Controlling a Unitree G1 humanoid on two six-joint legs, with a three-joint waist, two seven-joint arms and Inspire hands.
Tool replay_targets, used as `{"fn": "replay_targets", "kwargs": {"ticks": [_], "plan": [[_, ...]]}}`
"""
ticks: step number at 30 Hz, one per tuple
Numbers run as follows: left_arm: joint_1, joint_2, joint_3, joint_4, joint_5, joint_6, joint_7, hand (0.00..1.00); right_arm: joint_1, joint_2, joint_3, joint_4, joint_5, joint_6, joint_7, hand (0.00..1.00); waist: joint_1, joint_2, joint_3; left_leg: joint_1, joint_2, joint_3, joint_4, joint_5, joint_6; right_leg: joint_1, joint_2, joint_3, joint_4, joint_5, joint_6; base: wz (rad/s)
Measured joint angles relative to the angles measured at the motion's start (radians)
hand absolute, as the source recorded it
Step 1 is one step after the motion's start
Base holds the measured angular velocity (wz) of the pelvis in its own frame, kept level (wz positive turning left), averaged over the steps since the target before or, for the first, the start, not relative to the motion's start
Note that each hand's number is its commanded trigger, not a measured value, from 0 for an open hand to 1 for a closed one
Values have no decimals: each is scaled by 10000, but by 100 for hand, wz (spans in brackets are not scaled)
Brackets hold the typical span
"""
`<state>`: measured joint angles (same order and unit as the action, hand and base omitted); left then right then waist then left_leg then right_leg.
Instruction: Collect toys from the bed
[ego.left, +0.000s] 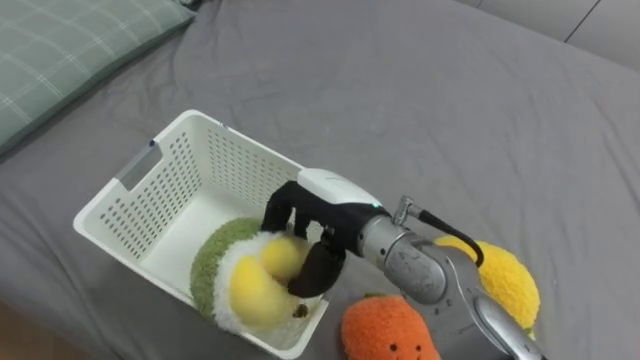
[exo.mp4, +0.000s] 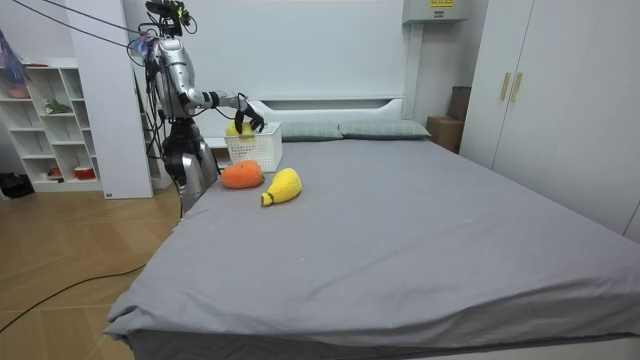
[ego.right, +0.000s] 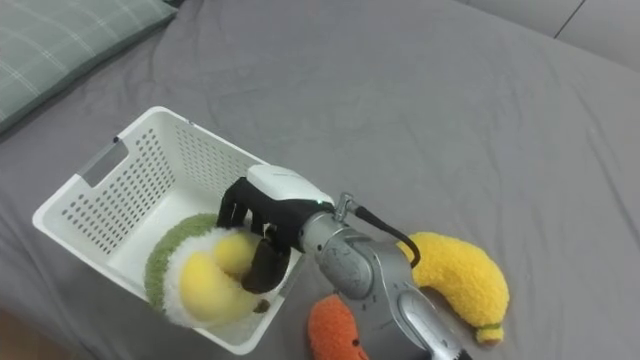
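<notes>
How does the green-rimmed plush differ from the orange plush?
The green-rimmed plush is in the white basket, held by the right hand; the orange plush lies free on the bed. The green-rimmed plush is green, white and yellow; the orange plush mostly orange. Both are soft.

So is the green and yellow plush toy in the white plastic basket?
In: the plush toy fills one basket corner, right hand curled round it.

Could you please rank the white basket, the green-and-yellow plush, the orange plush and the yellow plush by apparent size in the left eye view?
1. white basket
2. green-and-yellow plush
3. yellow plush and orange plush: unranked, one partly behind the arm, the other cut by the picture's edge.
</notes>
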<state>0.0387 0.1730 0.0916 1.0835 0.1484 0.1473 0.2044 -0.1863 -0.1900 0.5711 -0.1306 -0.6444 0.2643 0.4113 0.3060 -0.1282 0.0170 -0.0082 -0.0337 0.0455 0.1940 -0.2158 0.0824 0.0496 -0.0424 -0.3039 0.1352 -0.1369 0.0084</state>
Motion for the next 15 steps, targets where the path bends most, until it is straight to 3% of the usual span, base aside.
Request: {"fn": "replay_targets", "kwargs": {"ticks": [15], "plan": [[-9,-1,4,1,-2,0,-1,0,0,2,-6,-1,-314,-18,139,0,-6,4,-1,6,-1,11,-10,3,2,-4,8,17,-1,0,0,0]]}}
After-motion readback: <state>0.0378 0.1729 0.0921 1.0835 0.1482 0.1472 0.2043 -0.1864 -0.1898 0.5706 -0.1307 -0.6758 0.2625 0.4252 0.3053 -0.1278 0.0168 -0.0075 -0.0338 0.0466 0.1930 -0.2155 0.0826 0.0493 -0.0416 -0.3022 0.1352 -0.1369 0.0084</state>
